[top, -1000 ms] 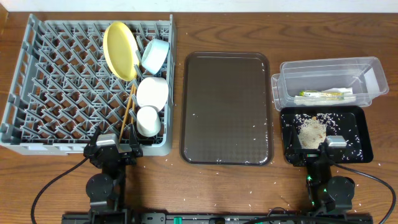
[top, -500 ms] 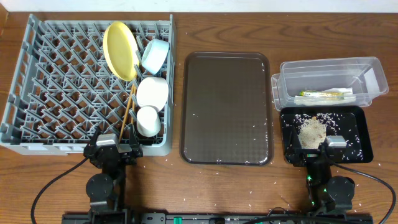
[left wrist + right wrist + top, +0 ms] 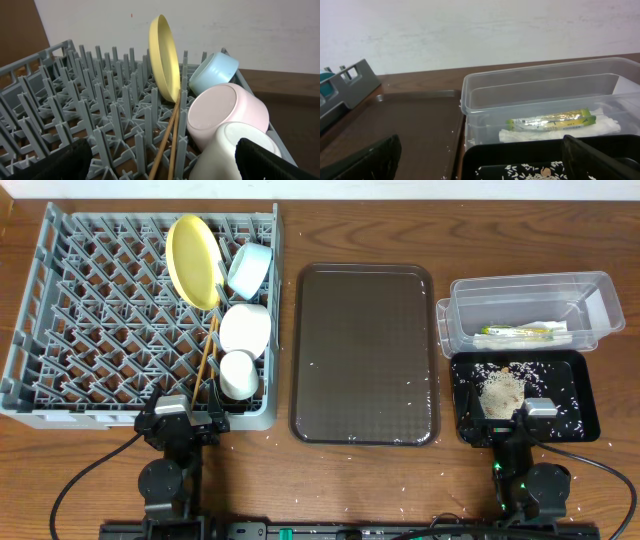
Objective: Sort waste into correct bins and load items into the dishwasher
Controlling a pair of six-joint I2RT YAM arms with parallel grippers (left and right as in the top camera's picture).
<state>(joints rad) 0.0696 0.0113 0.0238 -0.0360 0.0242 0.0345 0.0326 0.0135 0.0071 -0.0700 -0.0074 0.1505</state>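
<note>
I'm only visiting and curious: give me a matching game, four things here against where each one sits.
Things:
1. yellow plate
2. green-and-yellow packet
3. rice
4. brown tray

Places:
A. in the black tray
B. in the middle of the table
C. on edge in the grey rack
D. in the clear tub

Pairs: 1-C, 2-D, 3-A, 4-B

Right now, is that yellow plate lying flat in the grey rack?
No, the yellow plate stands upright on its edge between the pegs of the grey rack, beside the light blue bowl.
</note>
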